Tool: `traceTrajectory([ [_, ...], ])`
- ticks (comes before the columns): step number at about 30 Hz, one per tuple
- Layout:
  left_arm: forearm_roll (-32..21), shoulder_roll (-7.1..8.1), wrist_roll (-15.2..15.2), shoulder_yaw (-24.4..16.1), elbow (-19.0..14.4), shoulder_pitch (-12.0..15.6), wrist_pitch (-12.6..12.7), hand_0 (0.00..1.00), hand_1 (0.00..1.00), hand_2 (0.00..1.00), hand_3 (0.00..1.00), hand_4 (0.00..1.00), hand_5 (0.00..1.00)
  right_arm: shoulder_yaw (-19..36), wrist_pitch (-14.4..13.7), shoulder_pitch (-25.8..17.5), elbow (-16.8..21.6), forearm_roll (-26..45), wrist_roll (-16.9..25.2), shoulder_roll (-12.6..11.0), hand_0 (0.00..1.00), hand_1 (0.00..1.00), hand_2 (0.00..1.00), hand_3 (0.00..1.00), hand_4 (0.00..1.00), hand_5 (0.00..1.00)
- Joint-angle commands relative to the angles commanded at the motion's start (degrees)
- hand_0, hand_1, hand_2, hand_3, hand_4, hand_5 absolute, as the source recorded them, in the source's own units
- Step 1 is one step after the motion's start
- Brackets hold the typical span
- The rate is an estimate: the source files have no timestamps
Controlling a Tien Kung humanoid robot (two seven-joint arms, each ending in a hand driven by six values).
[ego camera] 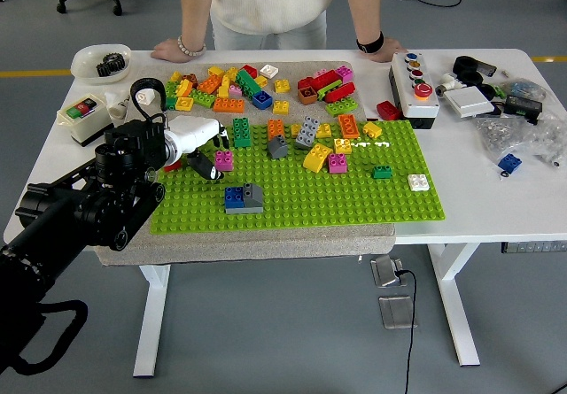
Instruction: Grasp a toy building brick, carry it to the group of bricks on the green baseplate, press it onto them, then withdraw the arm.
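The left arm reaches in from the lower left over the desk (496,204), its white left hand (197,137) low over the left edge of the green baseplate (354,195). Its fingers (205,169) curl downward and hold nothing, their dark tips just beside a pink brick (224,160) that sits on the plate. Below that stands a blue and grey brick pair (243,198). A green brick (241,132) stands right of the hand. Further right, a group of bricks (321,142) clusters on the plate's upper part; loose bricks (257,86) lie beyond. A person's hands (173,50) rest on the far edge.
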Motion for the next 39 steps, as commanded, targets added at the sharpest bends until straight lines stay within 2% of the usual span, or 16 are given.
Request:
traceTrajectory([
  [7,0.0,-0.13,0.0,0.4,0.8,-0.1,0.8,0.813,0.774,0.693,0.626,0.764,0.233,0.0,0.0,0.1,0.0,0.0,0.0,0.0,0.738,0.640,0.691,0.556,0.806,0.504],
  [8,0.0,-0.13,0.0,0.4,0.9,-0.1,0.9,0.810,0.767,0.670,0.614,0.727,0.234,0.0,0.0,0.1,0.0,0.0,0.0,0.0,0.738,0.641,0.691,0.556,0.807,0.504],
  [25,0.0,-0.62,-0.2,1.1,2.0,-0.2,1.6,0.806,0.771,0.687,0.621,0.732,0.242,-0.1,0.0,0.1,0.0,0.0,0.0,0.0,0.738,0.640,0.691,0.557,0.807,0.502],
  [26,0.0,-0.66,-0.2,1.2,2.1,-0.2,1.7,0.799,0.767,0.671,0.610,0.683,0.232,-0.1,0.0,0.1,0.0,0.0,0.0,0.0,0.738,0.640,0.691,0.557,0.808,0.501],
  [31,0.0,-0.76,-0.2,1.5,2.4,-0.3,2.6,0.799,0.767,0.671,0.610,0.683,0.232,0.0,0.0,0.2,0.0,0.0,0.0,-0.1,0.738,0.640,0.691,0.557,0.808,0.501],
  [32,0.0,-0.76,-0.2,1.5,2.5,-0.3,2.7,0.761,0.738,0.625,0.578,0.564,0.287,0.0,0.0,0.2,0.0,0.0,0.0,-0.1,0.738,0.639,0.691,0.558,0.809,0.501],
  [37,0.0,-0.81,-0.1,1.6,2.5,-0.3,3.4,0.761,0.738,0.625,0.578,0.564,0.287,0.0,0.0,0.1,0.0,-0.1,0.0,-0.1,0.738,0.639,0.691,0.558,0.809,0.501],
  [38,0.0,-0.81,0.0,1.7,2.5,-0.3,3.5,0.719,0.704,0.608,0.570,0.515,0.286,0.0,0.0,0.1,0.0,-0.1,0.0,-0.1,0.738,0.640,0.691,0.558,0.810,0.501],
  [39,0.0,-0.81,0.0,1.7,2.5,-0.3,3.5,0.719,0.704,0.608,0.570,0.515,0.286,0.0,0.0,0.1,0.0,-0.1,0.0,-0.1,0.738,0.640,0.691,0.558,0.810,0.501],
])
